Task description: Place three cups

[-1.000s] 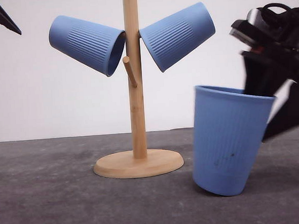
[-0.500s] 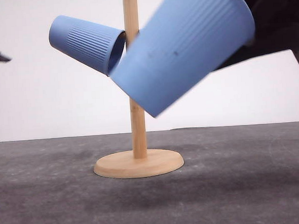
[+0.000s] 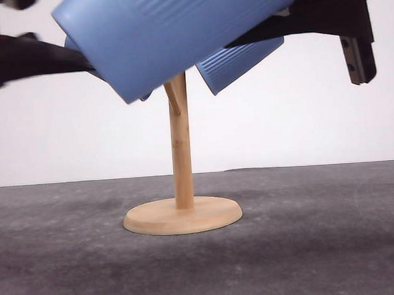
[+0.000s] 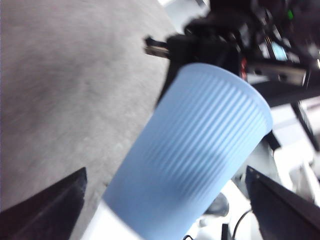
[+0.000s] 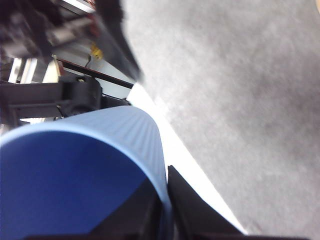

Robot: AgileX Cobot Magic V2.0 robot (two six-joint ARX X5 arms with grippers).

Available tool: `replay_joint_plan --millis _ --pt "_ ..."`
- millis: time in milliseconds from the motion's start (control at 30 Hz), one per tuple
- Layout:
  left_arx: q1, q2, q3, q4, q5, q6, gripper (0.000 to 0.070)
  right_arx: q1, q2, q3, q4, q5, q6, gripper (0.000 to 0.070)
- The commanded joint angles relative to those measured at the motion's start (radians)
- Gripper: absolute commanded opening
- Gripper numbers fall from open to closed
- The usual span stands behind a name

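Note:
In the front view a light-blue ribbed cup (image 3: 170, 29) hangs tilted high in front of the wooden stand (image 3: 180, 148). My right gripper (image 3: 289, 18) is shut on its rim. The right wrist view has that cup (image 5: 75, 180) with one finger inside and one outside the rim, gripper (image 5: 167, 215). A second cup (image 3: 242, 61) hangs on the stand's right peg. A third cup (image 3: 69, 43) on the left peg is almost hidden behind the held one. My left gripper (image 4: 167, 210) stands wide open, its fingers (image 4: 50, 205) either side of the held cup (image 4: 195, 155) without touching it.
The stand's round wooden base (image 3: 182, 215) rests mid-table on the dark grey tabletop (image 3: 310, 247). A short bare peg (image 3: 173, 97) sticks out below the cups. My left arm (image 3: 24, 61) reaches in blurred from the left.
My right gripper lifted the cup off the table, tipped it over and carried it up and left in front of the stand. The left arm swung in from the left toward it.

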Motion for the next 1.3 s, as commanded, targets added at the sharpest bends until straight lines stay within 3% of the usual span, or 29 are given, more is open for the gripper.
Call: replay_joint_plan --millis 0,233,400,467,567,633,733,900,1067,1267 --pt "-0.039 0.032 0.015 0.049 0.006 0.08 0.0648 0.008 0.01 0.021 0.02 -0.007 0.011 0.0" --pt "-0.155 0.146 0.015 0.167 0.004 0.206 0.0649 0.009 0.035 0.021 0.067 -0.029 0.011 0.0" --pt "-0.202 0.188 0.015 0.22 -0.003 0.229 0.0628 0.02 0.05 0.021 0.067 -0.044 0.011 0.0" --pt "-0.209 0.191 0.015 0.224 -0.003 0.229 0.0578 0.026 0.05 0.021 0.071 -0.044 0.011 0.0" --pt "-0.21 0.19 0.015 0.22 -0.002 0.228 0.0424 0.026 0.05 0.021 0.07 -0.046 0.011 0.0" --pt "-0.21 0.19 0.015 0.217 -0.002 0.212 0.0383 0.026 0.05 0.021 0.07 -0.047 0.011 0.0" --pt "-0.21 0.19 0.015 0.217 -0.002 0.163 0.0383 0.026 0.05 0.021 0.07 -0.049 0.011 0.0023" --pt "-0.21 0.189 0.015 0.22 0.001 0.037 0.0383 0.022 0.048 0.021 0.067 -0.047 0.022 0.0295" --pt "-0.209 0.189 0.015 0.22 0.002 -0.131 0.0383 -0.013 0.044 0.021 0.062 -0.045 0.011 0.0312" --pt "-0.208 0.189 0.015 0.22 -0.005 -0.333 0.0383 -0.121 0.023 0.021 0.041 -0.046 -0.053 0.0312"
